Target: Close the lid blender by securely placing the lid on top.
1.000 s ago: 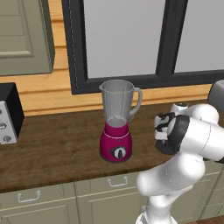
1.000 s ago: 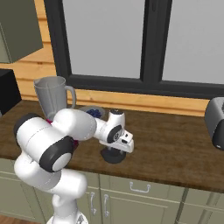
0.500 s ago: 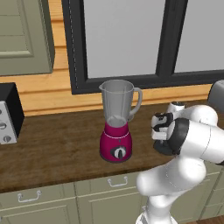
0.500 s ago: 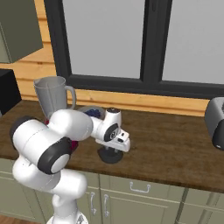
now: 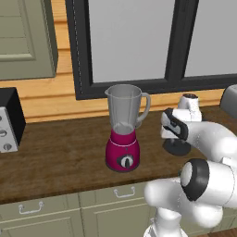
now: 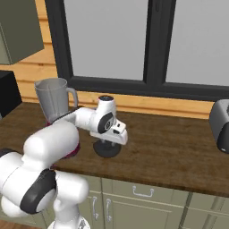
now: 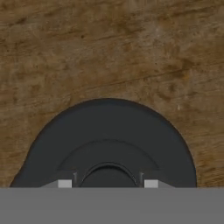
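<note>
The lid (image 7: pixel 109 140) was matte black against the mottled dark-brown wood grain of the bench (image 7: pixel 109 48). Left of the lid, the blender (image 5: pixel 122 127) had a magenta base, a black-and-silver dial and a clear grey jar. Behind the blender ran pale orange wood planks (image 5: pixel 41 99) and a black window frame (image 5: pixel 129 85).

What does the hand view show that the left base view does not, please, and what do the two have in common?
The hand view alone shows the lid's raised centre from straight above, with the two fingertips on either side of it. The left base view alone shows the blender, its jar mouth uncovered, the window behind it, and the black-and-silver appliance at the far left. Both show the lid held above the wooden counter, with the claw over it.
</note>
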Robot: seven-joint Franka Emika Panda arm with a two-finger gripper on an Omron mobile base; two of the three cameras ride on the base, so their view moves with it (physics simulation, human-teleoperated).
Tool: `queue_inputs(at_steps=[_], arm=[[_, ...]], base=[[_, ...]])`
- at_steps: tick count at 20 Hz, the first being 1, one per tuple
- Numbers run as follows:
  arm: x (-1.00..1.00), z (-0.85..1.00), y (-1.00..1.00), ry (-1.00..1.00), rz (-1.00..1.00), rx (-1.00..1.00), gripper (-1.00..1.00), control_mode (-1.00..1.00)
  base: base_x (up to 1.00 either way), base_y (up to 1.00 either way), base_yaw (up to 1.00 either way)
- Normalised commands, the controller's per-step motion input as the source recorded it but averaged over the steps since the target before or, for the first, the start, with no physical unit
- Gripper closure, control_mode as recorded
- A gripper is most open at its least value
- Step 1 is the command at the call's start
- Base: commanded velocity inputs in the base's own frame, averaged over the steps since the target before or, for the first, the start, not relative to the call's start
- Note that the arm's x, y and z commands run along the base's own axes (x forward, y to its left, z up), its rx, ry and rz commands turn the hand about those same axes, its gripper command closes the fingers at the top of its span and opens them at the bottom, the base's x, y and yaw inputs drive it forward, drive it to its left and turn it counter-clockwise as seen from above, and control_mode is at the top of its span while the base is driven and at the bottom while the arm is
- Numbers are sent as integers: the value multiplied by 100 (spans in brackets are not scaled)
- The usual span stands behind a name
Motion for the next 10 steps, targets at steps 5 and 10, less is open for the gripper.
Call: queue_inputs(at_steps=[5,10], arm=[[-28,100,10,-13,2,-9,100,-100],[-25,100,0,-13,4,-3,100,-100]], base=[[0,0,0],[0,0,0]])
